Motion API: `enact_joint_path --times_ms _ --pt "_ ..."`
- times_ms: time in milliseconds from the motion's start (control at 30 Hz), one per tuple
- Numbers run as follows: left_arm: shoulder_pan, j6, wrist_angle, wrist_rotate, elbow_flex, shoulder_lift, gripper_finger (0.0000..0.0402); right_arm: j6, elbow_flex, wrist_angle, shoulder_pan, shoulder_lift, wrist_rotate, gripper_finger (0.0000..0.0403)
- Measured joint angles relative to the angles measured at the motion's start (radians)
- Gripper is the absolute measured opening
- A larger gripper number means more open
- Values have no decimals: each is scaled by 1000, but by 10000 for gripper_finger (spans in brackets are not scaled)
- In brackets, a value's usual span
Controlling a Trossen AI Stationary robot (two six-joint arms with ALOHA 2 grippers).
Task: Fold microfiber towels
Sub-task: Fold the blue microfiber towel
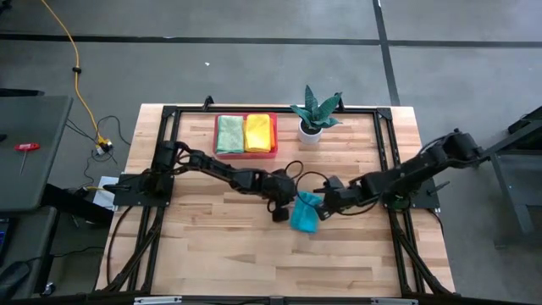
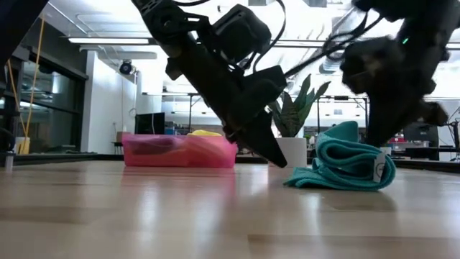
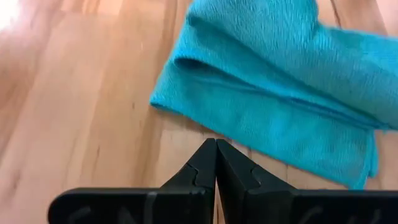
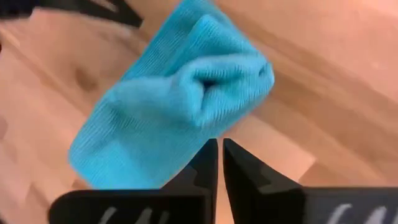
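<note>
A teal microfiber towel [image 1: 304, 216] lies bunched and partly doubled over at the table's middle, one hump [image 2: 346, 135] standing up from the heap. My left gripper [image 3: 216, 143] is shut just off the towel's left edge, slanting down a little above the wood [image 2: 279, 160]. My right gripper [image 4: 219, 142] is shut at the towel's right side [image 1: 324, 206]. A light green towel [image 1: 229, 134] and a yellow towel [image 1: 258, 133] lie folded in the pink tray [image 1: 246, 156] at the far edge. My right gripper has its fingertips closed at the towel's right side, coming slanting down from the table's right. No cloth lies between the fingers. Most of the towel rests on the table, raised into a hump beside the fingers. Whether my left gripper touches the towel I cannot tell.
A potted plant [image 1: 315, 114] in a white pot stands right of the tray at the far edge. A black frame [image 1: 169, 114] runs around the table's back and sides. Bare wood [image 1: 254, 254] lies toward the near edge.
</note>
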Motion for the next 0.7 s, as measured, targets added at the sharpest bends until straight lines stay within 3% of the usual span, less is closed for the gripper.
enact_joint_path --times_ms 167,333,700 --pt "0 -19 20 9 -34 6 0 -36 0 133 -51 58 14 5" --pt "-1 -78 54 55 -37 35 0 -62 5 128 -92 59 23 2" --pt "-23 -95 111 47 -37 53 0 -16 5 226 -159 169 29 0"
